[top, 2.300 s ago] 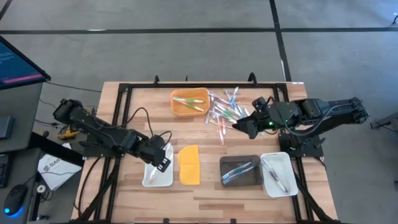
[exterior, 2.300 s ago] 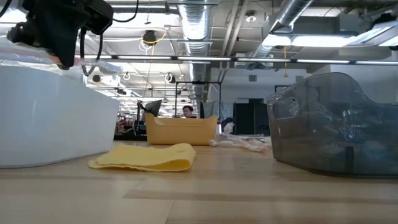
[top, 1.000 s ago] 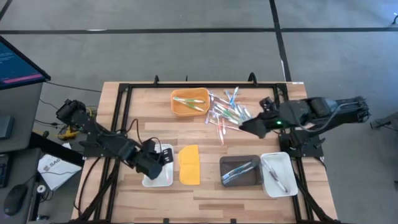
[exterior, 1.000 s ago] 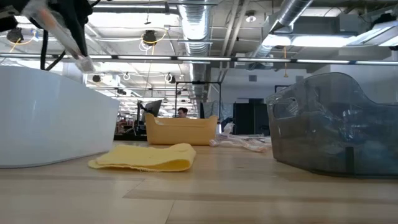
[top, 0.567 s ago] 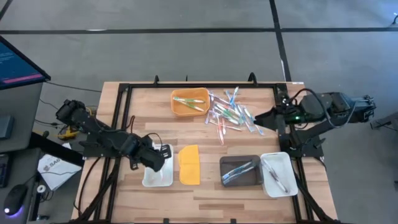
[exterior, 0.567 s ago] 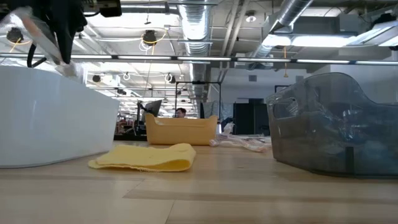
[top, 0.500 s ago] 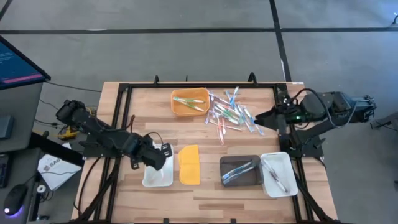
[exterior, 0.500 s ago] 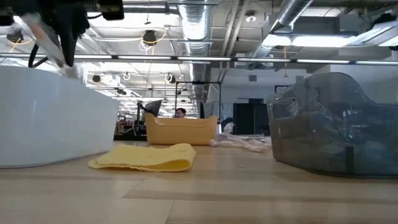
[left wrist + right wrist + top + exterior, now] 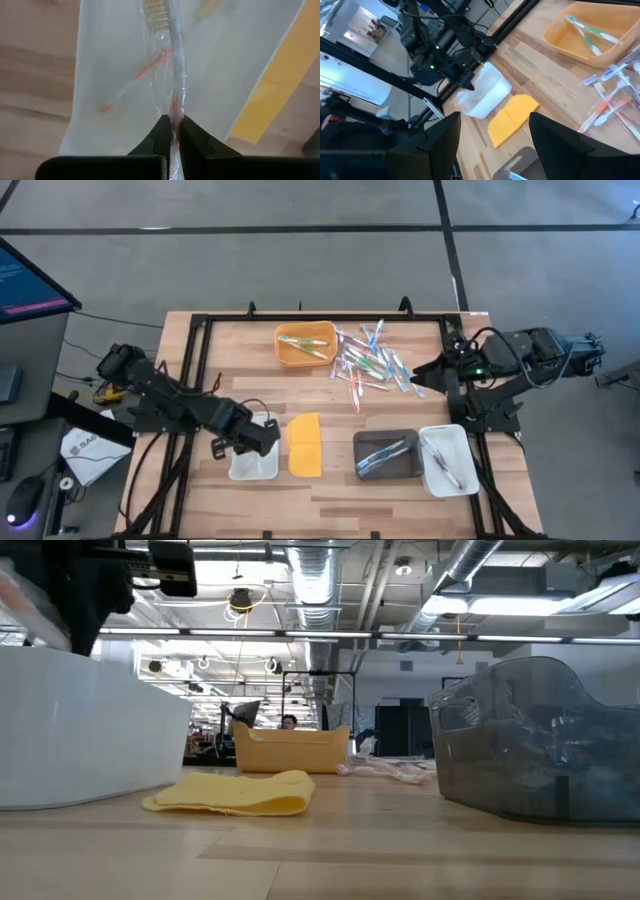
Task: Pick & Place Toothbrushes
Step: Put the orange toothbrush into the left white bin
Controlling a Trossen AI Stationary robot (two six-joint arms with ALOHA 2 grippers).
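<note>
Evidently the left gripper (image 9: 174, 131) hung over the white tray (image 9: 254, 463), fingers (image 9: 160, 137) pinched on a wrapped toothbrush (image 9: 176, 60) with a clear handle and an orange streak near the grip. Its crinkly film wrapper trailed loose around the shaft. Another orange-marked brush (image 9: 131, 84) lay in the tray under it.

Right gripper (image 9: 418, 376) waited at the table's right edge beside the loose toothbrush pile (image 9: 368, 360), fingers (image 9: 560, 140) spread wide, holding nothing.

Risks, as judged: the slick wrapper could slide in the pinch, tilting the brush so it lands across the tray rim or on the wood. Film might also cling to a finger on release and drag the brush back out.

Materials: tray was smooth, glossy white plastic with rounded corners; a soft yellow folded cloth lay just beside it. Orange tray (image 9: 283, 351) held green brushes; smoky translucent tray (image 9: 364, 443) and a second white tray (image 9: 430, 470) held others. Tabletop (image 9: 330, 490) was pale wood planking in a black frame.
</note>
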